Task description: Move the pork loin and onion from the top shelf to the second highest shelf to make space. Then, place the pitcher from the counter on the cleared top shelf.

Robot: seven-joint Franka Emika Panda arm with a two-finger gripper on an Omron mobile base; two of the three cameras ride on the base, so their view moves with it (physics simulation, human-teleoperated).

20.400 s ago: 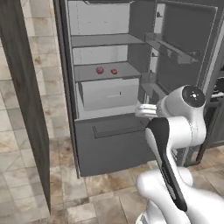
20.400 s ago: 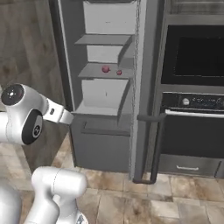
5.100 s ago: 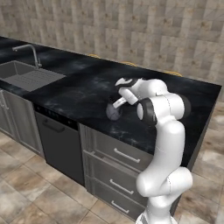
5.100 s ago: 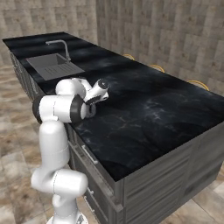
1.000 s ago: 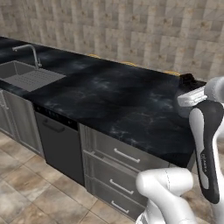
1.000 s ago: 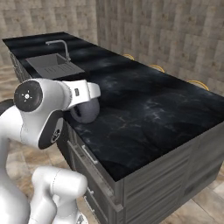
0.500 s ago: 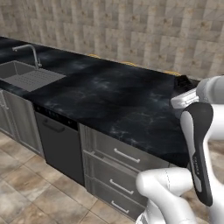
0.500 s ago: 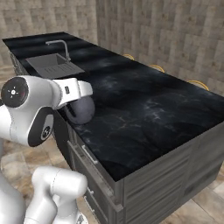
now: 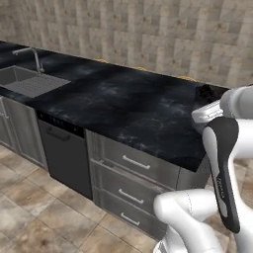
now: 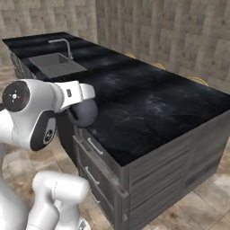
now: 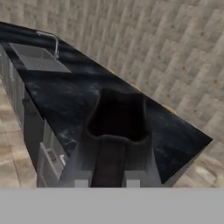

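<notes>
My gripper (image 11: 107,177) is shut on the handle of the dark glossy pitcher (image 11: 117,118), whose open mouth faces the hand view. From the right base, the pitcher (image 10: 84,113) hangs under my hand just off the front edge of the black marbled counter (image 10: 148,108). From the left base, a dark part of the pitcher (image 9: 205,93) shows behind my hand, above the counter (image 9: 123,104) at its right end. The pork loin, the onion, the top shelf and the second highest shelf are out of view.
A steel sink (image 9: 29,84) with a faucet (image 9: 30,53) is set in the counter's far left end. Grey drawer fronts (image 9: 133,168) with silver bar handles run below the counter. A tiled wall stands behind and a tiled floor (image 9: 39,207) in front.
The base has left the fridge and stands at the counter. The pitcher has been taken off the counter into the gripper. Over the last second the base turned a little, the arm holding still.
</notes>
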